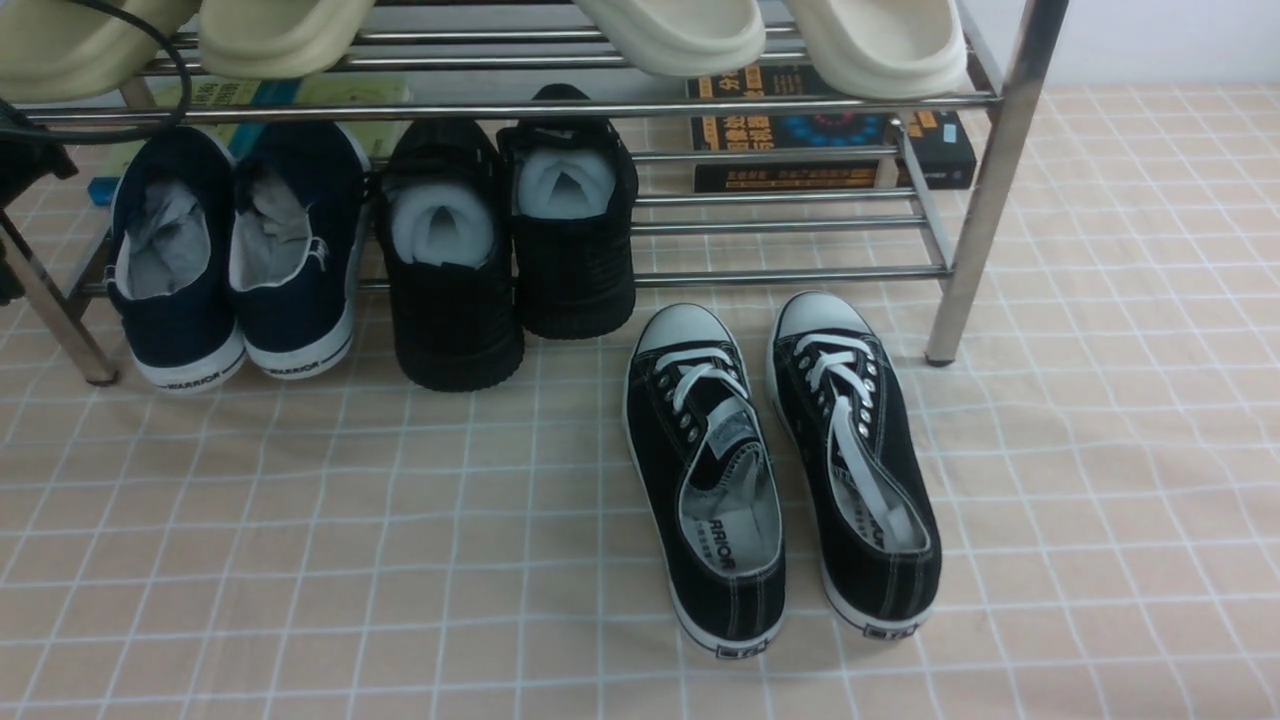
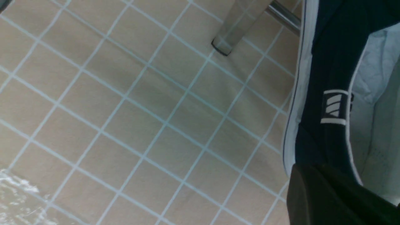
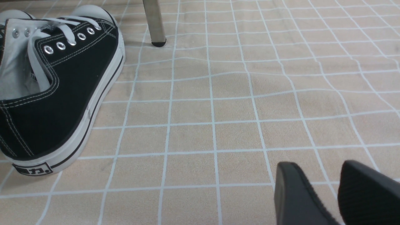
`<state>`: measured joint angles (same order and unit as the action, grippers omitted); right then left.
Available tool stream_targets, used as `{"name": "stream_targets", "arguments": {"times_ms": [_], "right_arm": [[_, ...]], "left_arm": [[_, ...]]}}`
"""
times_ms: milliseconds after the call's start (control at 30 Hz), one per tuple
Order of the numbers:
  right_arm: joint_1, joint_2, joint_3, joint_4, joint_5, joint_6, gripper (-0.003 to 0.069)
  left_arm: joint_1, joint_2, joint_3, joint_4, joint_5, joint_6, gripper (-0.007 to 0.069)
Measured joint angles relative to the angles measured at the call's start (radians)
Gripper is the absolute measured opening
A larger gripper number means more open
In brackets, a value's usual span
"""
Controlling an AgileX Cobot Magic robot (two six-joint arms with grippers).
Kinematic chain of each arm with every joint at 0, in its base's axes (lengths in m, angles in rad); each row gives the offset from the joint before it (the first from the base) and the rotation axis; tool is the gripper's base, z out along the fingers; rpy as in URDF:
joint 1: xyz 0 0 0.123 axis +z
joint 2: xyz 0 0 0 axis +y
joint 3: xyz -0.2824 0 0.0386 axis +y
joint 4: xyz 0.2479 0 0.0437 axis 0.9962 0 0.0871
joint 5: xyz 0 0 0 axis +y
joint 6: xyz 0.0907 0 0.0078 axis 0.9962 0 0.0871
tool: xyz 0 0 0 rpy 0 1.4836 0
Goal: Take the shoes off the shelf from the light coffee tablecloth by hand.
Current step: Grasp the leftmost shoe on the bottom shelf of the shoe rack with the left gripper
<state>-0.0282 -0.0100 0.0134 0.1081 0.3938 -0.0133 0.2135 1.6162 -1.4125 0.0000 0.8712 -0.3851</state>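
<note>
Front view: the steel shelf (image 1: 950, 270) carries navy canvas shoes (image 1: 300, 250) low at its left end, white-soled, grey-lined; padded black shoes (image 1: 450, 290) sit beside them.

Left wrist view: the left gripper (image 2: 315, 175) is by one navy shoe; I can't tell its jaws.

Right wrist view: the right gripper's (image 3: 320, 175) jaws stand spread over gridded cloth (image 3: 234, 131).

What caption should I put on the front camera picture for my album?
Blue shoes on the metal rack, black sneakers on the checkered cloth.
</note>
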Motion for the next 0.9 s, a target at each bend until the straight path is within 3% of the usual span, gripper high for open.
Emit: {"name": "stream_targets", "arguments": {"times_ms": [133,267,433,600,700,733,900], "right_arm": [[0.0,0.0,0.0,0.0,0.0,0.0,0.0237],[0.0,0.0,0.0,0.0,0.0,0.0,0.0237],[0.0,0.0,0.0,0.0,0.0,0.0,0.0237],[0.0,0.0,0.0,0.0,0.0,0.0,0.0237],[0.0,0.0,0.0,0.0,0.0,0.0,0.0237],[0.0,0.0,0.0,0.0,0.0,0.0,0.0237],[0.0,0.0,0.0,0.0,0.0,0.0,0.0237]], "left_arm": [[0.0,0.016,0.0,-0.031,-0.033,0.001,0.0066],[0.0,0.048,0.0,-0.075,-0.089,0.015,0.021],[0.0,0.106,0.0,-0.162,-0.113,0.126,0.0398],[0.0,0.151,0.0,-0.207,-0.15,0.168,0.0462],[0.0,0.181,0.0,-0.209,-0.163,0.173,0.0447],[0.0,0.201,0.0,-0.209,-0.166,0.173,0.0408],[0.0,0.226,0.0,-0.184,-0.143,0.174,0.0104]]}}
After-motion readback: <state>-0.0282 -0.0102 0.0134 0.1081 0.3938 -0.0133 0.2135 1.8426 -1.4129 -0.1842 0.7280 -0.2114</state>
